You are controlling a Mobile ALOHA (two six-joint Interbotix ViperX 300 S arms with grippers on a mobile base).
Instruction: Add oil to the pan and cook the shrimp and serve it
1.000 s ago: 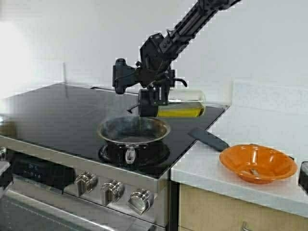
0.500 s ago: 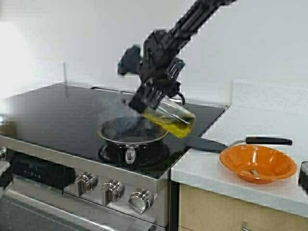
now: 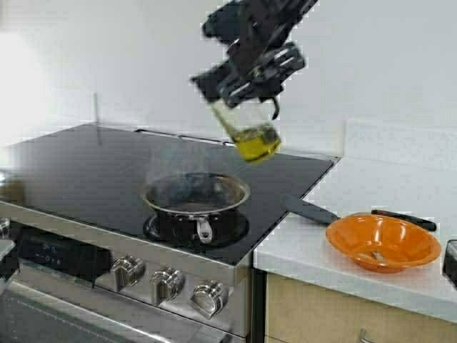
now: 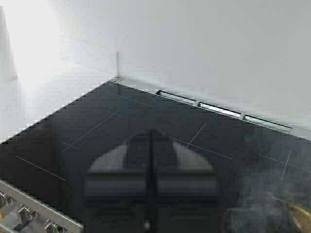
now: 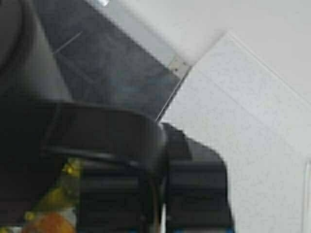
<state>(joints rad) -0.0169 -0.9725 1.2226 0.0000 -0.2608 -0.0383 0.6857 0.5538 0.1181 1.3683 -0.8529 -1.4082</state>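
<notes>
High view: right gripper (image 3: 250,75) is gripping the oil jug (image 3: 248,127) up in the air, above and a little to the far right of the pan (image 3: 196,195). Jug is still clearly tilted, long axis well off vertical, lid end up under the fingers, base down and leaning right. Oil is pooling in the bottom part of the jug. Pan is sitting on the near burner of the stove (image 3: 86,168), short handle pointing toward the near edge; thin smoke or vapour is rising over it. Shrimp not made out; something pale is lying in the orange bowl (image 3: 382,243) on the right counter, too small to identify.

Left gripper (image 4: 150,180) is hovering over the left part of the cooktop, fingers closed together, carrying nothing.

Risks, as judged: the pan looks hot, so oil left in it could smoke hard or spit once the shrimp goes in. The jug is being carried by its top only; a fast swing could make it slip or dribble onto the glass top. A spatula (image 3: 311,210) is lying across the stove-counter edge, so setting the jug down there could knock it.
</notes>
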